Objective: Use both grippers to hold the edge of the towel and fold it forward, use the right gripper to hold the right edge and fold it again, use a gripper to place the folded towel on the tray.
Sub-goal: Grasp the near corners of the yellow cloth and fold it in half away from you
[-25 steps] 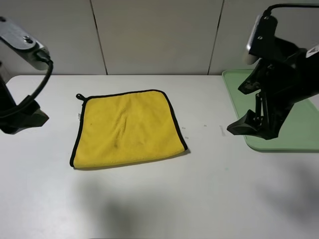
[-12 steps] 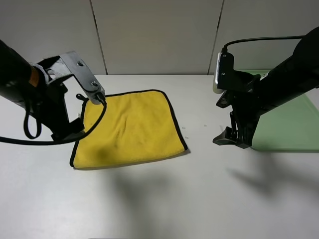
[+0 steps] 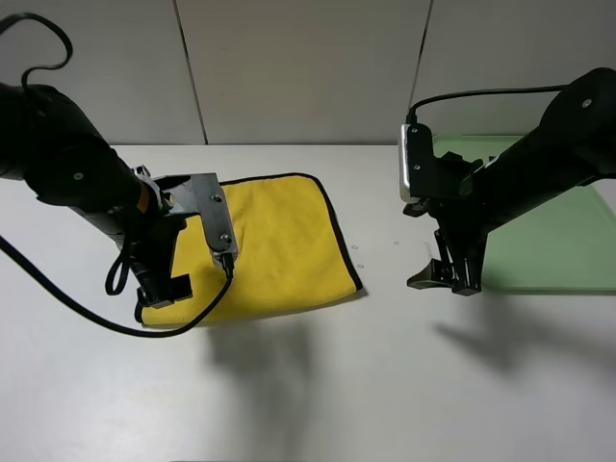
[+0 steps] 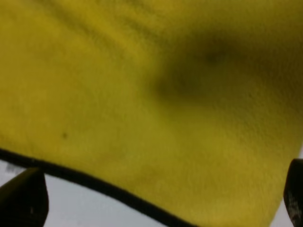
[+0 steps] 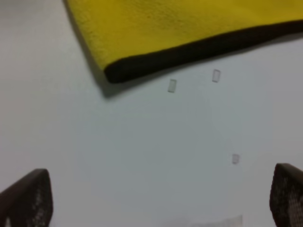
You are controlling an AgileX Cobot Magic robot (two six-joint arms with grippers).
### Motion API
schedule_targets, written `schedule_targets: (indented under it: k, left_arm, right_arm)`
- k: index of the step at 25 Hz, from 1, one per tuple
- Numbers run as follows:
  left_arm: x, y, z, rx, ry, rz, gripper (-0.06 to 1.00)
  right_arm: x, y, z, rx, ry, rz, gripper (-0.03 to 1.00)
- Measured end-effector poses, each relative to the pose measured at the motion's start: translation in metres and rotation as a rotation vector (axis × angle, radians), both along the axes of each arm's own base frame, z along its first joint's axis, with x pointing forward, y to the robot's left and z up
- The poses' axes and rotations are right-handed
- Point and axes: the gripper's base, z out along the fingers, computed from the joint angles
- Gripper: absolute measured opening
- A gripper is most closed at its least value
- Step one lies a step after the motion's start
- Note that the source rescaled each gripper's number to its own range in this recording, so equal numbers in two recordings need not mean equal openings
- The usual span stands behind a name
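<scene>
1. Shows the towel flat and unfolded on the table, left of the tray, unmoved since before.
2. Finds the left gripper swung in over the towel's near-left corner, jaws spread wide, gripping nothing.
3. Finds the right gripper shifted slightly left, low over bare table between towel and tray, jaws spread.

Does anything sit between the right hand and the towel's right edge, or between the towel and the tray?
Nothing visible does. Only bare table with a few flat marks separates the open right hand from the towel. Between towel and tray stands only the right arm itself.
</scene>
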Motion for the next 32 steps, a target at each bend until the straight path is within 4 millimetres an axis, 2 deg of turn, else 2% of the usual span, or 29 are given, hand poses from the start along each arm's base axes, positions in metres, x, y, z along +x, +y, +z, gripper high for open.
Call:
schedule_targets:
  k: [7,13,19,25,32]
  left_arm:
    - [0.001,-0.001,-0.011,0.048,0.015,-0.076,1.00]
    - [-0.003,0.004,-0.014,0.147,0.056,-0.144,0.99]
    - [-0.003,0.006,-0.018,0.194,0.073,-0.201,0.99]
    - [-0.010,0.010,-0.041,0.263,0.147,-0.275,0.99]
    - [-0.009,0.008,-0.056,0.265,0.162,-0.307,0.99]
  right_arm:
    - [-0.005,0.027,-0.016,-0.025,-0.009,0.079,1.00]
    - [-0.010,0.045,-0.015,-0.028,-0.061,0.129,1.00]
    - [-0.012,0.048,-0.015,-0.028,-0.069,0.139,1.00]
    - [-0.012,0.048,-0.015,-0.028,-0.069,0.139,1.00]
    - [-0.014,0.051,-0.015,-0.029,-0.071,0.154,1.00]
